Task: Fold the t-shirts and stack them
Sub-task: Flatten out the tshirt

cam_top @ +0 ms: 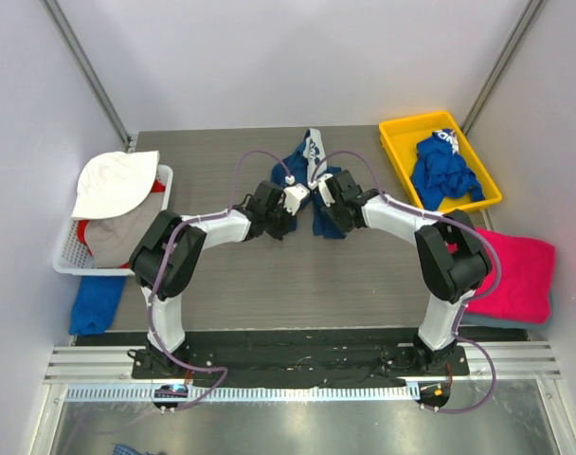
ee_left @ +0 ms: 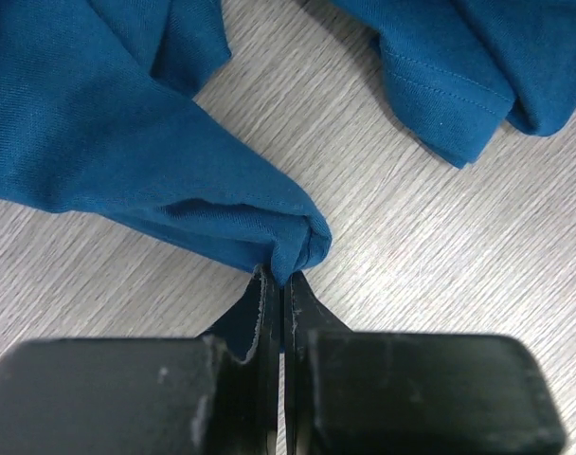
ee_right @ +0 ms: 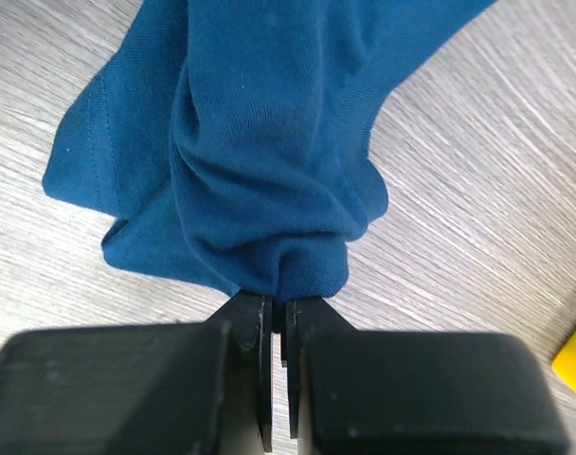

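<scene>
— Left tool [ee_left: 283,284]?
— Clamped on a bunched fold of the dark blue t-shirt [ee_left: 108,133], which lies crumpled on the surface [cam_top: 269,275]; its white print is mostly hidden.
— Right tool [ee_right: 279,308]?
— Pinched shut on another bunch of the same shirt.
— Further right?
— A royal-blue tee [cam_top: 444,171] is heaped in the yellow tray [cam_top: 409,133]; the pink tee [cam_top: 520,270] lies partly behind the right arm [cam_top: 449,256].

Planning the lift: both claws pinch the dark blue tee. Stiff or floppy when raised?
Likely floppy: the dark blue tee bunches in soft folds at the left claw and right claw. Probably sags between the two pinches. Small pinched corners might slip.
</scene>
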Available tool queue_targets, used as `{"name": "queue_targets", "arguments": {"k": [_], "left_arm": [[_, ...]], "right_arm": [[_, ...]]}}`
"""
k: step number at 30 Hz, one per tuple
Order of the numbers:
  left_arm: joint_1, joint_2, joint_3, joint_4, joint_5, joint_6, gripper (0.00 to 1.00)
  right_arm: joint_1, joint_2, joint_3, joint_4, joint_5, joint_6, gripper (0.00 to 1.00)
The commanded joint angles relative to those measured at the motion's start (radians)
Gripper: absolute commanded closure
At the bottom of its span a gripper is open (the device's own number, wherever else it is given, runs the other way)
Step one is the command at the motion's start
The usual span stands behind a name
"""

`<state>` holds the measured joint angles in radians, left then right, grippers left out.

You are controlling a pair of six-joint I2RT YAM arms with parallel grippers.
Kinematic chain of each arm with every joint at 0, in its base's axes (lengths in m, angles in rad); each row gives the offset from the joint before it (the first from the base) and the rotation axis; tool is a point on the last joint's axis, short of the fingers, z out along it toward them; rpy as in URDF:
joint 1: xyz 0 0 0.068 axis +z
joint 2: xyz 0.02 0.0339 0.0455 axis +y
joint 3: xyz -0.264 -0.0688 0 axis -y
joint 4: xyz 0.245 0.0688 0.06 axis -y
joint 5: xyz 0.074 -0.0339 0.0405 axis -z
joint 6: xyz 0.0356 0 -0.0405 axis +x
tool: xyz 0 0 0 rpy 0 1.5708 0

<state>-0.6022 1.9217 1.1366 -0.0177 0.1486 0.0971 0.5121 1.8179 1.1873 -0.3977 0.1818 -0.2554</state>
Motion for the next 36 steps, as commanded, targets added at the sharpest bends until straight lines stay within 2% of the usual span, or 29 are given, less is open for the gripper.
{"name": "queue_targets", "arguments": {"k": [1,7,12,17,26,30,36], "left_arm": [[-0.004,-0.106,-0.026,-0.062,-0.064,0.027,1.00],[0.039,-0.395,-0.038,-0.094,-0.259,0.053,1.00],[0.103,-0.535,0.070,-0.117,-0.317,0.084,1.00],[0.131,-0.538,0.236,-0.183,-0.391,0.122,1.00],[0.179,-0.526,0.374,-0.194,-0.483,0.119,1.00],[0.182,-0.530,0.365,-0.194,-0.475,0.118,1.00],[0.183,-0.540,0.267,-0.159,-0.480,0.150,1.00]], "right_arm": [[-0.003,-0.112,-0.006,0.007,0.053,0.008,0.99],[-0.027,-0.264,0.070,-0.024,0.185,-0.039,0.99],[-0.044,-0.325,0.221,-0.055,0.280,-0.093,0.99],[-0.047,-0.353,0.342,-0.070,0.343,-0.149,0.99],[-0.079,-0.341,0.469,-0.069,0.421,-0.199,0.99],[-0.078,-0.344,0.449,-0.122,0.400,-0.171,0.99],[-0.078,-0.381,0.310,-0.187,0.326,-0.113,0.99]]}}
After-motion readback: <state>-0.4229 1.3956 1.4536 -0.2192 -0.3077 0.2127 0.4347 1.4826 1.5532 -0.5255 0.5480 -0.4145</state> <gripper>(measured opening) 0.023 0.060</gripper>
